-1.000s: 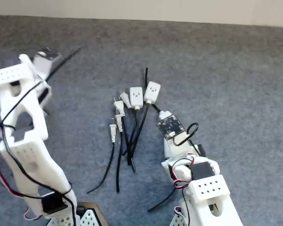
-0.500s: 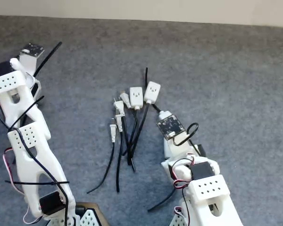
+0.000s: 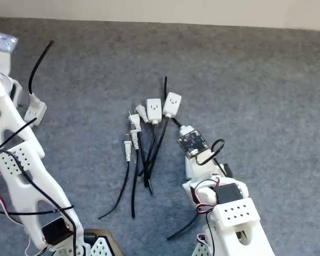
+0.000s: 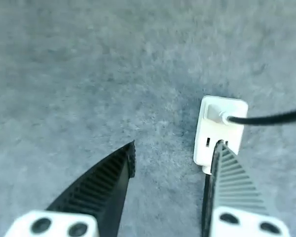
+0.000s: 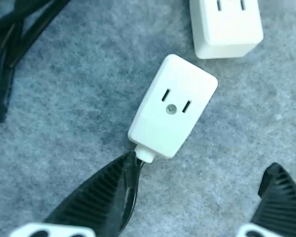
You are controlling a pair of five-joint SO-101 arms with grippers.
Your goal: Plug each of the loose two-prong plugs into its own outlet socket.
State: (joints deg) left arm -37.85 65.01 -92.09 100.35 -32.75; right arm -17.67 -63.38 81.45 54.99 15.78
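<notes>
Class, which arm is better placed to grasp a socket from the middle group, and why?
Right. Its fingers are open beside a middle socket, near the plugs. The left arm is off to the side by a lone socket.

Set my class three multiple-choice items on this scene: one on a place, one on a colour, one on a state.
1. Where is the lone socket?
A) under the right arm
B) beside the left arm
C) at the far right edge

2. What colour are the cords?
A) black
B) red
C) yellow

3. How is the right gripper?
A) shut on a plug
B) shut on a socket
C) open

Key: 1B, it sits at the left, apart from the central pair. 2A, every cord is black. 3C, its fingers stand wide apart.
</notes>
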